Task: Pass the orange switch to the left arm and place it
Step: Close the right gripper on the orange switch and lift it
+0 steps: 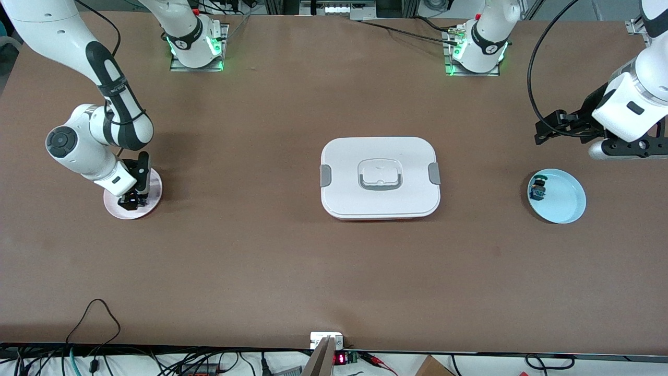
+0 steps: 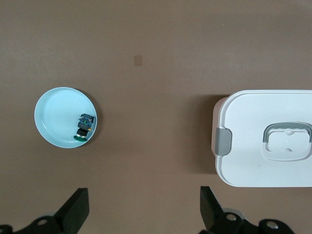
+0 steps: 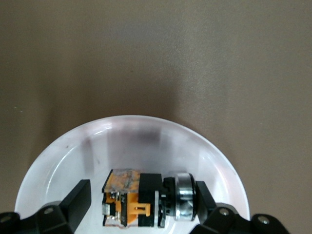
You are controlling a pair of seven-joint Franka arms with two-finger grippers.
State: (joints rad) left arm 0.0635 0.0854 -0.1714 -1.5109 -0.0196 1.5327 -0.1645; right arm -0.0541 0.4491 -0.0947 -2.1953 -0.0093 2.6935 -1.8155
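The orange switch (image 3: 141,202) lies on its side in the pink plate (image 1: 155,194) at the right arm's end of the table. My right gripper (image 1: 133,200) is down in that plate, its jaws straddling the switch. One finger touches the switch's metal-ringed end, and a narrow gap shows between the other finger (image 3: 79,199) and the orange end. In the front view the gripper hides the switch. The white box (image 1: 380,177) sits at the table's middle. My left gripper (image 1: 545,130) hangs wide open and empty over bare table near the light-blue plate (image 1: 563,201).
A tiny blue-and-dark component (image 1: 537,189) lies in the light-blue plate, at its edge toward the box. The left wrist view shows that plate (image 2: 58,114), the component (image 2: 84,124) and the box's end with a grey clip (image 2: 223,141). Cables run along the table's front edge.
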